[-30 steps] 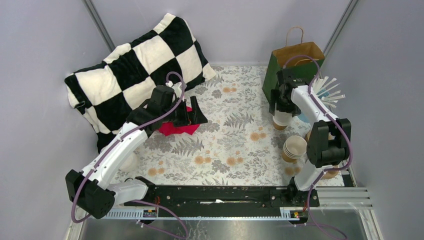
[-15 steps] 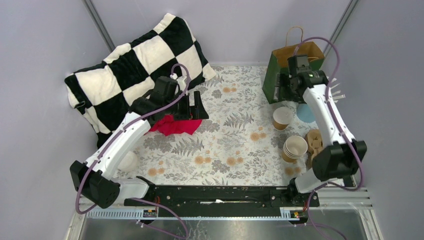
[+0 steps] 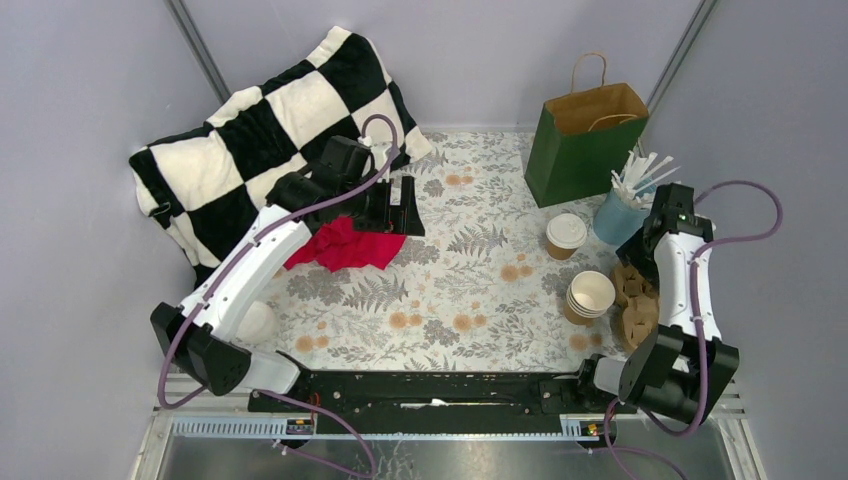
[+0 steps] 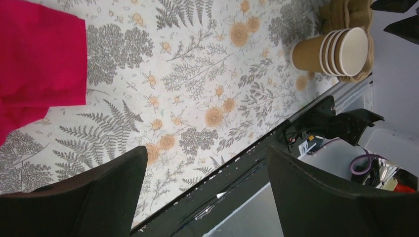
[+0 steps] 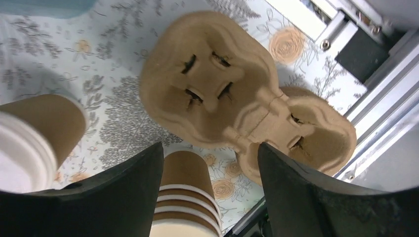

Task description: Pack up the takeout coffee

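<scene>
The lidded coffee cup [image 3: 566, 234] sits upright on the worktop [image 3: 470, 290] just beside the green bag [image 3: 580, 150], nothing gripping it. Over the cardboard carrier [image 5: 212, 84] the right end effector [image 5: 208, 158] hangs spread apart. The left end effector [image 4: 206, 158] is spread too, by the red cloth [image 3: 345, 245].
</scene>
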Robot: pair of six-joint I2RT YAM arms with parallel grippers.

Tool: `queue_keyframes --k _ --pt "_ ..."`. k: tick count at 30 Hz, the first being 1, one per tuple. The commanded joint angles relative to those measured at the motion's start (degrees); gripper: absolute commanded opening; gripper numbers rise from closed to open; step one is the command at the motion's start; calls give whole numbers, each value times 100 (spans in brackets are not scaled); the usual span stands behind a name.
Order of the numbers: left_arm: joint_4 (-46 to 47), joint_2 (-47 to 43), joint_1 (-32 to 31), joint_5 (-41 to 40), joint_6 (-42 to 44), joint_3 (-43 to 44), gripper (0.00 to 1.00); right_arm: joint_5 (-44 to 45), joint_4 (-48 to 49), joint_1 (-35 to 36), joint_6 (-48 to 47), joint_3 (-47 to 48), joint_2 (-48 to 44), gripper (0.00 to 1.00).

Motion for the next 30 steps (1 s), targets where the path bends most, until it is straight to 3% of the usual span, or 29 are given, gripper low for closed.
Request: queue_keyframes --k 1,4,5,13,18,23,27,30 --pt "-215 155 -19 138 -26 288 93 444 313 -49 630 -425 -124 75" --pt "-215 256 -21 267 -137 296 93 -12 871 -49 530 -760 -197 55" --pt "-216 291 -19 298 -164 307 93 -145 956 -49 473 -797 -194 52" --pt "-157 559 -25 364 -304 481 93 -469 1039 -49 -368 -664 94 46" --pt "-154 638 -35 389 -292 485 93 -940 1360 -49 -552 -572 208 52" --pt "-248 700 -35 349 -216 607 93 -752 1587 -41 23 -472 429 45" --pt "-315 735 -35 303 -102 710 93 -200 2030 -43 766 -719 194 45" --pt "-362 737 -35 273 -34 756 93 310 1740 -49 1009 -602 234 47"
